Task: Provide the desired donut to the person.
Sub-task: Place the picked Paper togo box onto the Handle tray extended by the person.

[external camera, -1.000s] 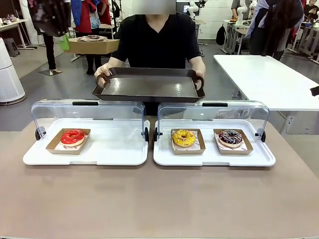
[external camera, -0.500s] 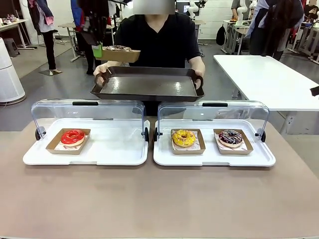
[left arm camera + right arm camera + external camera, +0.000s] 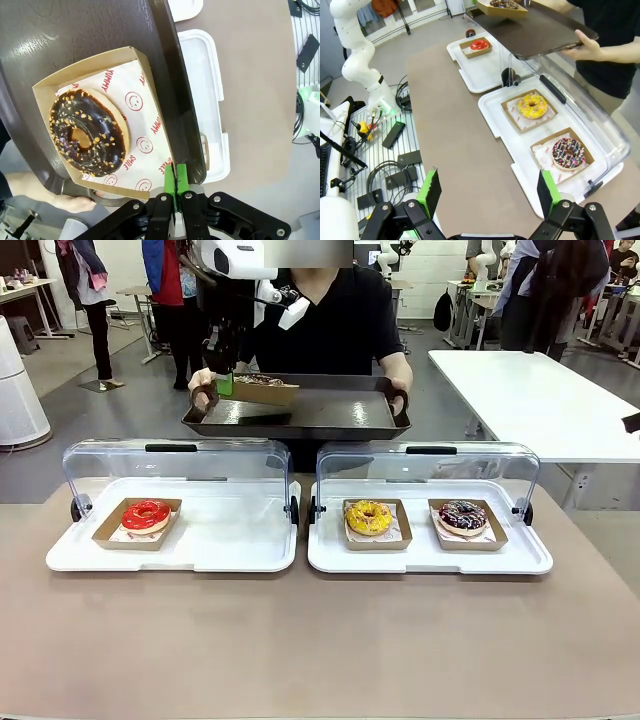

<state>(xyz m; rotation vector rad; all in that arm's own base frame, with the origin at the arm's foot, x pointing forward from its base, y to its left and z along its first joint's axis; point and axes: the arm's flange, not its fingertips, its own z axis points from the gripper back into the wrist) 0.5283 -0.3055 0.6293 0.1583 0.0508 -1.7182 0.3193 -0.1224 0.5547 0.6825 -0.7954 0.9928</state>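
We see our left pincer point(image 3: 175, 179) with green pads pinched together on the rim of a shallow square cardboard box point(image 3: 85, 67) holding the glossy, nut-flecked chocolate donut point(image 3: 100, 125), over the left end of the smooth dark tray point(image 3: 75, 25) held by the person point(image 3: 320, 320). Our right pincer point(image 3: 489, 195) gapes empty.

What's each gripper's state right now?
Left gripper: shut on the donut box edge, chocolate donut inside.
Right gripper: open, empty.
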